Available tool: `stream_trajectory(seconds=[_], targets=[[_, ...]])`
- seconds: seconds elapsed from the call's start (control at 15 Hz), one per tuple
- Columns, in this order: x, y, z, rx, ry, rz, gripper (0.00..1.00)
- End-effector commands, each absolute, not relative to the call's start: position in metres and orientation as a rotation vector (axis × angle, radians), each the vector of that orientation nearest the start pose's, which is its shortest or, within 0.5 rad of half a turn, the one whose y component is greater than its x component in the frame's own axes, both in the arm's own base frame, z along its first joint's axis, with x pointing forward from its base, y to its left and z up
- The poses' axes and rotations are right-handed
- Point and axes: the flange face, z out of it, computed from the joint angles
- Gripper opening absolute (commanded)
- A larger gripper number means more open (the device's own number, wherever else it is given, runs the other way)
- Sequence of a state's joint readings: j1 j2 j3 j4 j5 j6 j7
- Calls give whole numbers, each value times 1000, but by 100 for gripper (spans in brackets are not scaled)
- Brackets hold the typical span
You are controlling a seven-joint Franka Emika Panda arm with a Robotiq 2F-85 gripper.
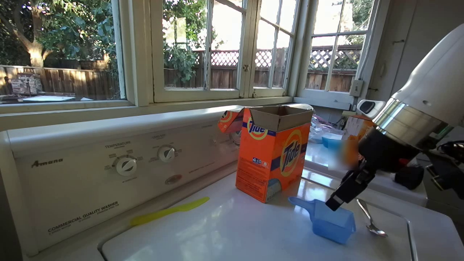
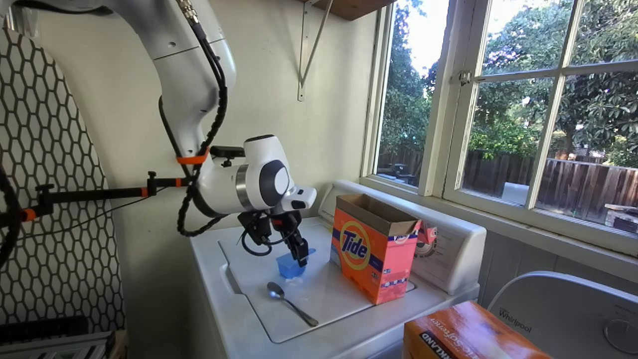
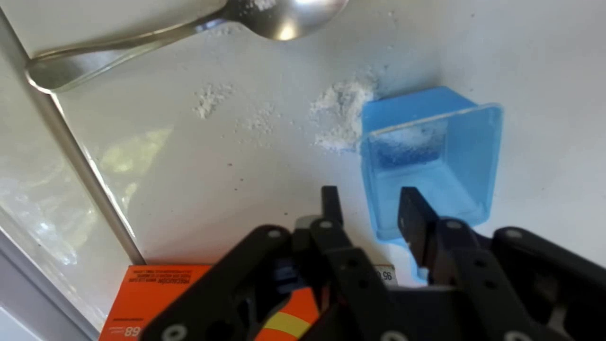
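Your gripper sits nearest in the wrist view, jaws parted, nothing clamped — tips apparently astride one wall of the blue scoop on the washer lid. Likely pre-grasp; check your depth, then close squarely.

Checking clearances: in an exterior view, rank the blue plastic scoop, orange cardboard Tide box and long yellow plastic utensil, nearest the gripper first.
1. Scoop, right by the gripper.
2. Tide box, upright near the scoop's handle.
3. Yellow utensil, beside the control panel.
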State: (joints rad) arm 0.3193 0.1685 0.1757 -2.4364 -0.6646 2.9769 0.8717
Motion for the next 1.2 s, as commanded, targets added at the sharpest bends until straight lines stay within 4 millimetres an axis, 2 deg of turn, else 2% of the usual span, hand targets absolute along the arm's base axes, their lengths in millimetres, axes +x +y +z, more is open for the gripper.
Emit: stream_trajectory(seconds=[0.0, 0.07, 0.13, 0.6, 0.67, 0.73, 0.93, 1.0, 1.07, 1.13], targets=[[430, 285, 264, -2981, -364, -631, 8], [430, 285, 262, -2981, -364, -628, 1], [429, 286, 261, -2982, -361, -625, 0], [429, 288, 259, -2980, -353, -625, 1], [430, 289, 259, -2981, -355, -622, 12], [430, 289, 258, -2981, -356, -621, 31], [428, 290, 254, -2983, -360, -609, 52], [428, 291, 253, -2984, -362, -606, 51], [428, 291, 252, -2984, -364, -604, 17], [429, 291, 251, -2985, -366, -603, 22]])
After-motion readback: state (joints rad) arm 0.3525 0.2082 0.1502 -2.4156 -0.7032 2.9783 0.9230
